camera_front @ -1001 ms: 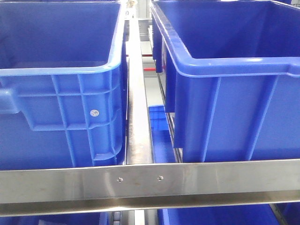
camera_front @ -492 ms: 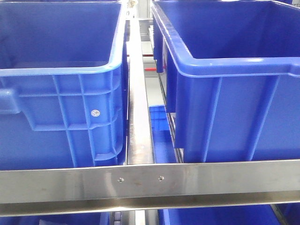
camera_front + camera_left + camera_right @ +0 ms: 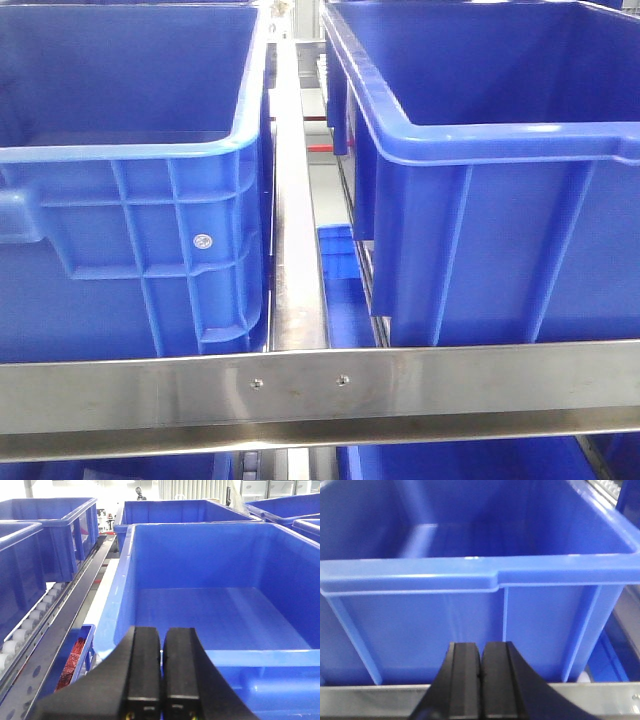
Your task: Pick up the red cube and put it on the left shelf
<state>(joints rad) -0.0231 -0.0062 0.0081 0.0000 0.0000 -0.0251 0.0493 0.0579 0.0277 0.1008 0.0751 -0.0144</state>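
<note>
Front view: brushed stainless-steel shelf (image 3: 120, 392) runs across the bottom – flat front rail with two small screws (image 3: 300, 381), narrow steel divider strip (image 3: 296, 250) going back from it. Large blue plastic bin on the left (image 3: 130, 190) and large blue plastic bin on the right (image 3: 490, 180) sit on the tier either side of the strip, both open-topped, interiors look bare as far as visible. Smaller blue tray (image 3: 338, 250) shows lower down in the gap beside the strip.

Red cube – not visible in any view, position cannot be told.

Left wrist view: left gripper (image 3: 161, 680) black, its fingers (image 3: 142, 670) pressed together with nothing between, just a thin seam. It hovers at the near rim of a big blue plastic tub (image 3: 220, 610), looking into its bare floor. Roller conveyor track (image 3: 30, 625) at left, small blue tray with reddish contents (image 3: 75, 657) below it.

Right wrist view: right gripper (image 3: 480, 680) black, fingers (image 3: 496, 675) together too, holding nothing. It faces the outer wall of a blue ribbed plastic bin (image 3: 470, 610), steel rail (image 3: 370, 700) just under the bin.
</note>
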